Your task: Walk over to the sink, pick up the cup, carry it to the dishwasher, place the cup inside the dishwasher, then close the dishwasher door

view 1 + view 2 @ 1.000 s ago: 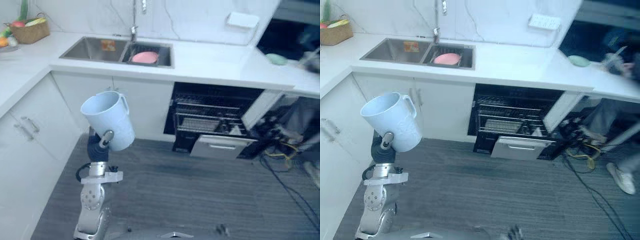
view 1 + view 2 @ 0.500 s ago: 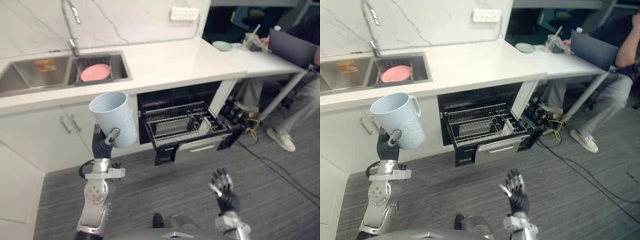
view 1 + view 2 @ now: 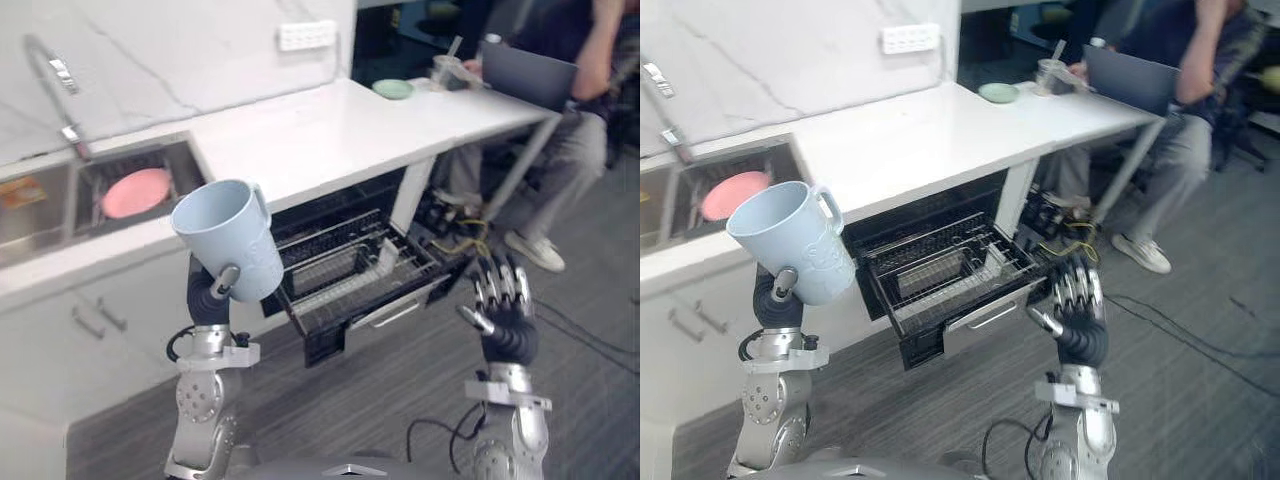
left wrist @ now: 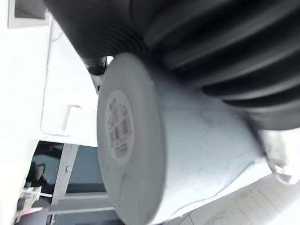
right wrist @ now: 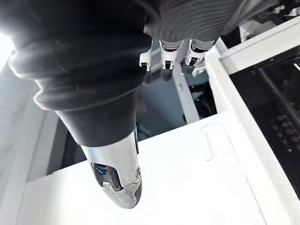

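Left eye view: left hand (image 3: 222,283) grips cup (image 3: 230,235) (tilted).

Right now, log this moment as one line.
left hand: shut on light blue cup | right hand: open | dishwasher rack: pulled out, cup not yet inside

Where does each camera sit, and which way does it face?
Left eye view: on the head, looking down at the open dishwasher; both arms show, left hand holding the cup, right hand open.
Right eye view: beside it, same scene.
Left wrist view: along the left hand, at the cup's base.
Right wrist view: along the right hand's straight fingers, toward a white surface.
The eye views share cup, dishwasher, hands.
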### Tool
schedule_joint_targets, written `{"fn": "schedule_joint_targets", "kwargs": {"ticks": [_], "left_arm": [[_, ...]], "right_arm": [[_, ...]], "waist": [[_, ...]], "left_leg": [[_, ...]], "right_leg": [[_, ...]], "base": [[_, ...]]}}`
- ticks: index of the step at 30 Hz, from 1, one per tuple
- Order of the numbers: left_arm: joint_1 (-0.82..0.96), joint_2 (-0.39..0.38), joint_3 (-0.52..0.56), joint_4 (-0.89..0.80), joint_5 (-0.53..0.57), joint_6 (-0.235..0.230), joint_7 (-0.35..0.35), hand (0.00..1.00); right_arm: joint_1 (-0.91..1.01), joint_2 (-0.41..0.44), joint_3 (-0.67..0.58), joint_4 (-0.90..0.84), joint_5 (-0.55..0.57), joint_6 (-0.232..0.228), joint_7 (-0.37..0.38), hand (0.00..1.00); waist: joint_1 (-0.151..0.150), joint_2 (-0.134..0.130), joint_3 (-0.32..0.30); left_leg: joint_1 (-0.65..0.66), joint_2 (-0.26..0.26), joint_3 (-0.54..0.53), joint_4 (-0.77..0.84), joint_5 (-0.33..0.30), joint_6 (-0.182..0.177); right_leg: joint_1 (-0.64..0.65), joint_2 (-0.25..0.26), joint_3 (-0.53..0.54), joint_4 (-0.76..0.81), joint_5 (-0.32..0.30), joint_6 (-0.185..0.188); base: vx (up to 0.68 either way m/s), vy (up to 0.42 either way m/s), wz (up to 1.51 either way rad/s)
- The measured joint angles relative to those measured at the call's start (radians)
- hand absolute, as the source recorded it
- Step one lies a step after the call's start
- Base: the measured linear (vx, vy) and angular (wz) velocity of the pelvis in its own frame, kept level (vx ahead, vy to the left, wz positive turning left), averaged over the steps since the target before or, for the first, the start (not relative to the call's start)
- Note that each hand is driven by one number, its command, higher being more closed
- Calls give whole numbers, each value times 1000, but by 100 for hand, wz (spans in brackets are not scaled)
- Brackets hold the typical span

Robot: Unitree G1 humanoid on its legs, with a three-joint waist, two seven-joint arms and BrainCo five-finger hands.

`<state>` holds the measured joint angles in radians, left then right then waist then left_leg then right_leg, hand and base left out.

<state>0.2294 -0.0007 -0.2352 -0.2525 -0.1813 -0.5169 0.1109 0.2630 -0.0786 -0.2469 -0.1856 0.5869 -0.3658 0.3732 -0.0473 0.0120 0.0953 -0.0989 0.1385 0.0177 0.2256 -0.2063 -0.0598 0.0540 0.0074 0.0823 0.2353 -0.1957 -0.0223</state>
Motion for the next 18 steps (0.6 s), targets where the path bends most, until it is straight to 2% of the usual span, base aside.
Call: {"fn": "schedule_joint_targets", "kwargs": {"ticks": [2,3,4,5,6,7,9,11,13,15,17,18], "left_arm": [[9,1,0,4,18,5,12,100],[20,12,2,11,22,3,16,100],[18,33,6,14,28,3,16,100],[10,42,5,15,30,3,15,100],[-9,55,1,23,30,3,14,100],[-30,62,-4,38,31,5,14,100],[-60,63,-6,49,39,6,18,100],[-96,62,-13,70,61,8,31,100],[-128,64,-11,91,98,29,66,100],[-131,67,-2,111,119,41,102,100],[-137,82,2,114,147,63,151,100],[-157,84,2,120,164,81,182,100]], "right_arm": [[-9,-14,7,-1,-3,21,7,0],[-7,0,24,0,-5,34,11,0],[2,15,54,-19,-10,46,11,0],[1,21,61,-29,-15,49,10,0],[-4,33,61,-46,-26,56,9,0],[-5,32,59,-62,-26,65,6,0],[-9,33,57,-71,-24,68,-14,0],[-10,33,56,-69,-24,69,-21,0],[-27,35,58,-68,-24,71,-34,0],[-46,32,62,-64,-22,81,-33,0],[-65,31,83,-60,4,103,-31,0],[-72,31,94,-60,15,117,-28,0]], "waist": [[12,15,-10],[16,6,-35],[-10,-24,-52],[-16,-37,-52],[-15,-55,-51],[-16,-60,-54],[-23,-61,-53],[-24,-56,-49],[-28,-50,-25],[-31,-47,-21],[-37,-44,-21],[-36,-46,-22]], "left_leg": [[19,-9,-45,-37,118,-26],[36,-27,-19,-30,145,-47],[41,-53,-4,-26,135,-26],[41,-64,5,-26,131,-18],[44,-80,18,-26,123,-5],[50,-91,23,-26,114,10],[69,-110,23,-33,102,29],[88,-124,29,-37,91,46],[134,-139,63,-41,75,71],[156,-148,103,-40,61,86],[148,-146,146,-40,57,90],[131,-144,163,-39,57,90]], "right_leg": [[19,-1,75,-3,-18,38],[30,-17,126,-6,-31,67],[29,-53,132,-24,-22,81],[30,-67,133,-32,-17,90],[30,-89,140,-49,1,117],[37,-100,139,-57,21,139],[39,-116,135,-37,36,154],[9,-123,122,47,36,154],[-73,-134,55,246,38,155],[-107,-167,-23,305,54,154],[-119,-181,-69,261,67,146],[-114,-181,-73,190,74,140]], "base": [[354,300,-118],[433,426,-83],[404,424,-58],[274,318,-21],[150,263,-18],[121,242,-14],[96,213,1],[45,142,-7],[1,124,-30],[-34,123,-64],[-59,114,-78],[-58,71,-58]]}}
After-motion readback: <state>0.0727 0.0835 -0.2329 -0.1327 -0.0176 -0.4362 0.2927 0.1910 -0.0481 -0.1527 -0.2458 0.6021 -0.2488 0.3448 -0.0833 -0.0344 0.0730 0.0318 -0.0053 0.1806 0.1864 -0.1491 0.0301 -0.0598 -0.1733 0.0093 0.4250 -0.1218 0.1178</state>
